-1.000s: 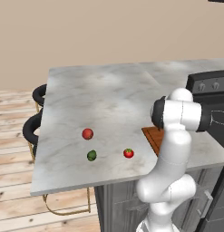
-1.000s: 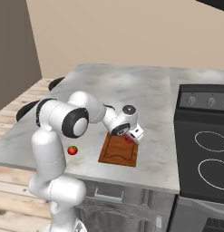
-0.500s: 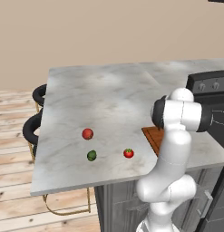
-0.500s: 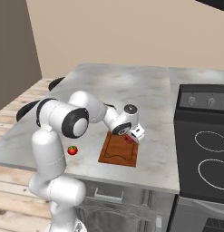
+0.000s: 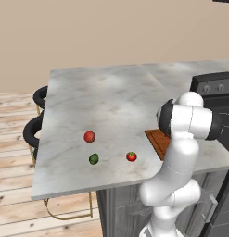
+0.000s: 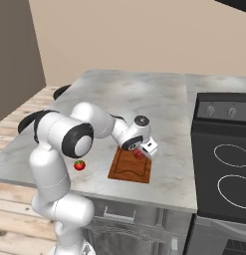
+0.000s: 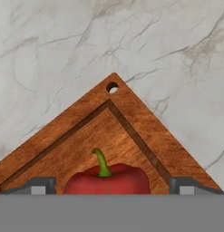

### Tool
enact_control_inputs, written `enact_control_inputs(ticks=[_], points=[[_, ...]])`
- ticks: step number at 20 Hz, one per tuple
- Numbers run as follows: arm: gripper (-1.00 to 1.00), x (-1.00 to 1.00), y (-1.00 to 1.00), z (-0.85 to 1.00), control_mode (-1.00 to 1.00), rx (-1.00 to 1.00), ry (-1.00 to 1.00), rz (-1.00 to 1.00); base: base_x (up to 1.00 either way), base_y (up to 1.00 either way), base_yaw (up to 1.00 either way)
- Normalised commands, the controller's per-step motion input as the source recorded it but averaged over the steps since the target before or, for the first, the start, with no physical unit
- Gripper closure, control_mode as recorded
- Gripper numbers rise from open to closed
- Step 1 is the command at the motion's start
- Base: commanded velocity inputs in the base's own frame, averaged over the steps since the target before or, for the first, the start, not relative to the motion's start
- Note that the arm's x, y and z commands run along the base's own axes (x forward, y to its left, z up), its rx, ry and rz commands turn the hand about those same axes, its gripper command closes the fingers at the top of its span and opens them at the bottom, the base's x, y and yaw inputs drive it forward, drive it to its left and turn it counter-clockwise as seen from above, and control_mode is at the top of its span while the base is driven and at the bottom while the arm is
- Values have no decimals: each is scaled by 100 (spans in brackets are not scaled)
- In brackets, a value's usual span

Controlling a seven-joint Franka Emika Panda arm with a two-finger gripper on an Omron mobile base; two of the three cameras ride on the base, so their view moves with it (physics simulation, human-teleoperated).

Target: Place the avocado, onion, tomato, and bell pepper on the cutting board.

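Observation:
The red bell pepper [image 7: 106, 178] with a green stem lies on the reddish-brown cutting board [image 7: 84, 136], near its corner with the hole. My gripper [image 7: 111, 188] stands open over it, one fingertip on each side, with a gap to the pepper. From the right base view the gripper [image 6: 143, 151] hovers low over the board [image 6: 127, 169] and the pepper [image 6: 138, 155]. On the counter lie the dark green avocado [image 5: 93, 159], a red round onion [image 5: 89, 136] and the tomato [image 5: 130, 156], all left of the board [image 5: 156, 139].
The grey marble counter [image 5: 111, 102] ends in a front edge just below the produce. A black stove [image 6: 229, 164] adjoins the counter on the right. Black stools [image 5: 34, 129] stand past its left edge.
The fingers are spread apart over the bell pepper, which still rests on the board. The arm has hardly moved.

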Motion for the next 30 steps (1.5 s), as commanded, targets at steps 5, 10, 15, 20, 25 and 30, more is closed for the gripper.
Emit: enact_control_inputs(ticks=[5,10,15,20,25,30], points=[[-100,0,15,9,-100,0,0,0,0,0,0],[-100,2,0,44,-100,0,0,0,0,0,0],[-100,-3,0,57,-100,0,0,0,0,0,0],[-100,-31,9,29,-100,0,0,0,0,0,0],[-100,-48,32,2,-100,0,3,0,0,0,0],[-100,-52,45,0,-100,0,4,2,0,0,0]])
